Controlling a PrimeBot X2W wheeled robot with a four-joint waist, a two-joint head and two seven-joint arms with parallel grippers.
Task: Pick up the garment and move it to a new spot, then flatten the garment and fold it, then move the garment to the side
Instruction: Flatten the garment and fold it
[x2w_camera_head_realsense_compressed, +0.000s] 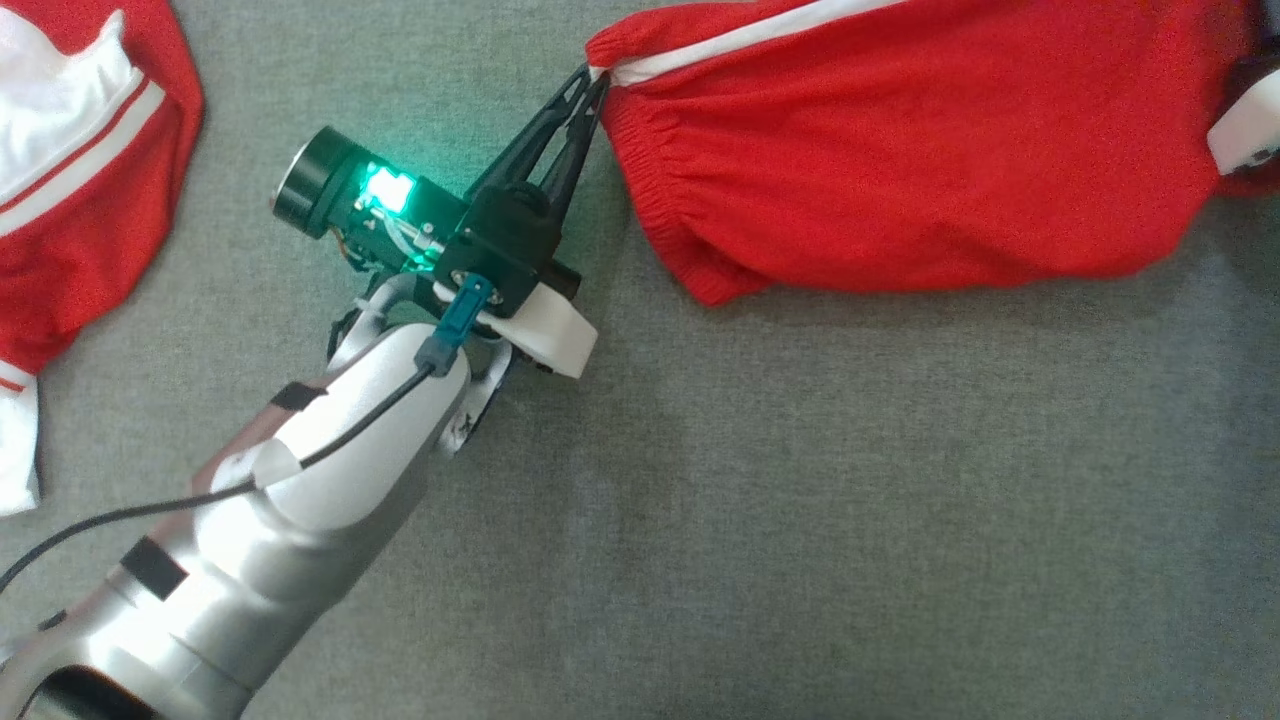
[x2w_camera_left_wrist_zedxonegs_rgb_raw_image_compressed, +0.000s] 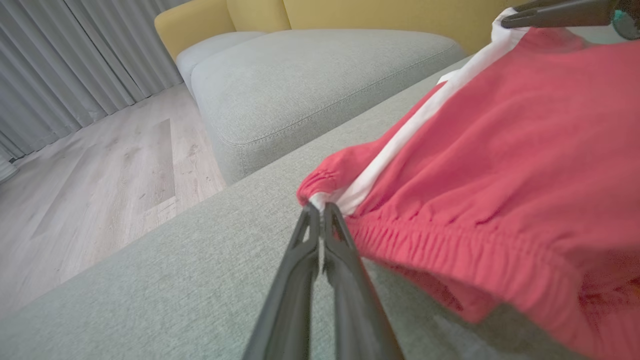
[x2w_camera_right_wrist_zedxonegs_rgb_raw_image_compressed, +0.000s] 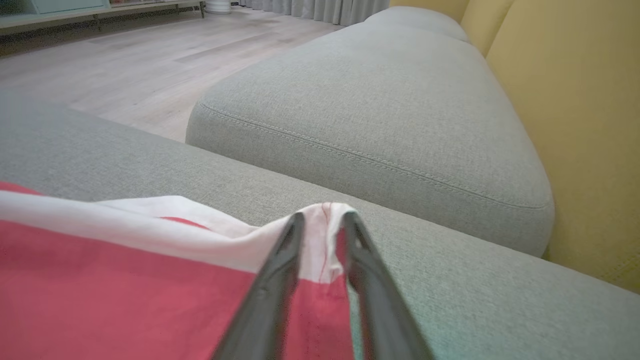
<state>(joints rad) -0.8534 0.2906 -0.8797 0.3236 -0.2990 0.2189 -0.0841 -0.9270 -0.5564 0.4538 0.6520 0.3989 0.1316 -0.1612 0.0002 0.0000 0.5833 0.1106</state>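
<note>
The left hand is seen clenched, its two dark fingers pressed together on the corner of the garment, where the white stripe meets the gathered elastic waistband. The right hand is placed at the garment's opposite end. Its fingers are slightly parted with the white edge sitting between them, and whether that edge is pinched or released cannot be told. The garment, red cloth, is stretched out between the two hands and laid over the grey seat, with the waistband end looking slightly lifted. A green light is lit on the left wrist, near the garment's gripped corner. The silver forearm, with a black cable on it, is angled away from the garment. A second red-and-white garment is laid on the same seat, well apart from the garment, past the left hand. Beyond the garment a grey cushion is seen, backed by a yellow backrest. Wooden floor and grey curtains are seen farther off.
</note>
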